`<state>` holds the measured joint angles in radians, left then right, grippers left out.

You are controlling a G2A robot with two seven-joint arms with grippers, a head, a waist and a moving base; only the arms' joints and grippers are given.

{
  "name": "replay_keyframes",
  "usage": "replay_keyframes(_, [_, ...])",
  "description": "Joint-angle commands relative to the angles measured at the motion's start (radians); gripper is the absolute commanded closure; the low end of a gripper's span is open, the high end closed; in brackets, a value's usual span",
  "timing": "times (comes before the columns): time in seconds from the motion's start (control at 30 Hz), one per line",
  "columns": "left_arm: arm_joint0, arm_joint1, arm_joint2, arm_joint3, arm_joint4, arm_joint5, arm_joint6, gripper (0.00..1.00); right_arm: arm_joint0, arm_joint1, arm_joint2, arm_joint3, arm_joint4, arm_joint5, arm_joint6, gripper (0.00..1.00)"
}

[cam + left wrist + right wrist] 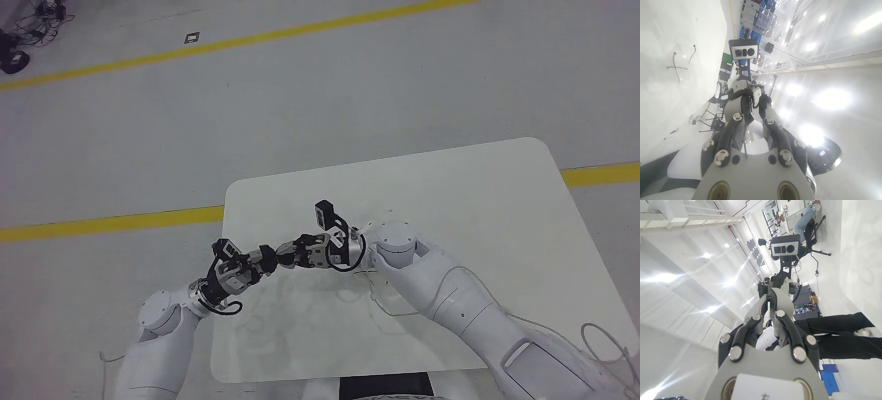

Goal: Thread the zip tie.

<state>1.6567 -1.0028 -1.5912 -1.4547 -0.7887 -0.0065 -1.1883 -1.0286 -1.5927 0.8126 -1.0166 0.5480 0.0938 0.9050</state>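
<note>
The left end effector (262, 258) meets the right end effector (299, 250) tip to tip above a white worktop (480, 200) with rounded corners, over its left half. A thin, flat black zip tie (745, 136) runs straight along the inside of the left end effector. Its free end points back toward the wrist, and its far end is lost where the two tools meet. Whether the left end effector clamps the strap cannot be told. The right end effector's smooth grey fingers (784, 302), lined with ribbed black pads (772, 308), are pressed together at the tips, though what they pinch cannot be made out. Several loose black ties (676, 67), slim and slightly curved, lie crossed on the glossy worktop, well apart from both end effectors.
</note>
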Motion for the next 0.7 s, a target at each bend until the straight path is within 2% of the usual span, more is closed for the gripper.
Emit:
replay_keyframes(0.0, [0.002,0.001,0.001,0.0,-0.001,-0.001,0.001,0.91,0.0,0.001,-0.001,-0.001,-0.002,0.002,0.0,1.0])
replay_keyframes(0.2, [0.007,0.003,0.004,-0.004,-0.003,-0.002,0.001,0.95,0.0,0.002,-0.005,-0.004,-0.005,0.006,-0.001,1.0])
replay_keyframes(0.3, [0.008,0.004,0.006,-0.006,-0.005,-0.003,0.003,1.0,0.001,0.003,-0.006,-0.005,-0.007,0.006,-0.001,1.0])
replay_keyframes(0.5, [0.01,0.006,0.008,-0.006,-0.002,-0.01,0.009,1.0,-0.001,0.005,-0.004,-0.007,-0.008,0.001,0.0,1.0])
replay_keyframes(0.53, [0.01,0.006,0.008,-0.006,0.0,-0.013,0.01,1.0,-0.002,0.006,-0.005,-0.006,-0.009,0.002,0.001,0.89])
replay_keyframes(0.57, [0.01,0.007,0.008,-0.006,0.001,-0.014,0.01,1.0,-0.002,0.006,-0.004,-0.006,-0.01,0.003,0.0,0.38])
replay_keyframes(0.6, [0.01,0.007,0.008,-0.006,0.0,-0.015,0.01,1.0,-0.004,0.007,-0.003,-0.007,-0.009,0.004,0.0,0.0])
replay_keyframes(0.67, [0.01,0.008,0.008,-0.006,-0.001,-0.018,0.01,1.0,-0.006,0.01,0.002,-0.007,-0.012,0.006,-0.006,0.0])
